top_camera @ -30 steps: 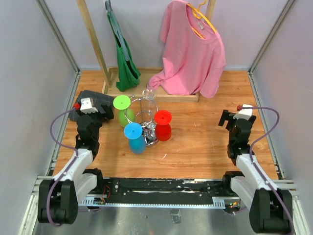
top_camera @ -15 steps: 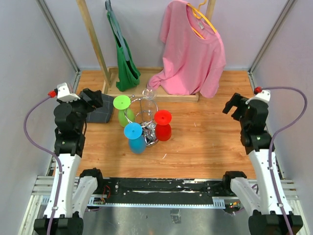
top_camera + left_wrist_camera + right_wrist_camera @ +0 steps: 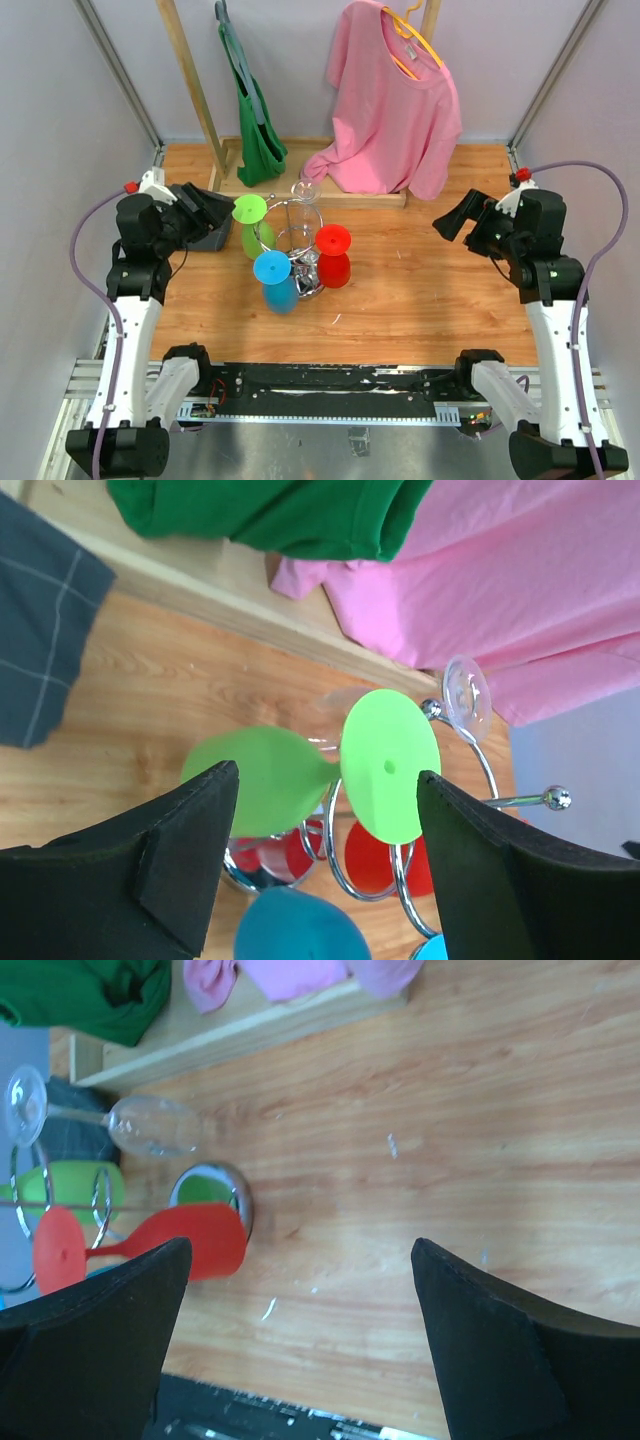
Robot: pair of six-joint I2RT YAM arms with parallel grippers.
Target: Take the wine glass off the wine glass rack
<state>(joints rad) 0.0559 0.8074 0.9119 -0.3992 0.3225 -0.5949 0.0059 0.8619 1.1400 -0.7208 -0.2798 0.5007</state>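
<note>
Left gripper (image 3: 325, 776) swings in, fingers wide, the green wine glass (image 3: 262, 780) now framed ahead between them (right gripper (image 3: 452, 222) even wider, far from the rack (image 3: 297, 238)); grasping seems next.

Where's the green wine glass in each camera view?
Top external: green wine glass left of centre, on the wine glass rack's left side.
Left wrist: centre frame.
Right wrist: far left edge, behind rack wires.
Shared landmark: clear wine glass.
</note>
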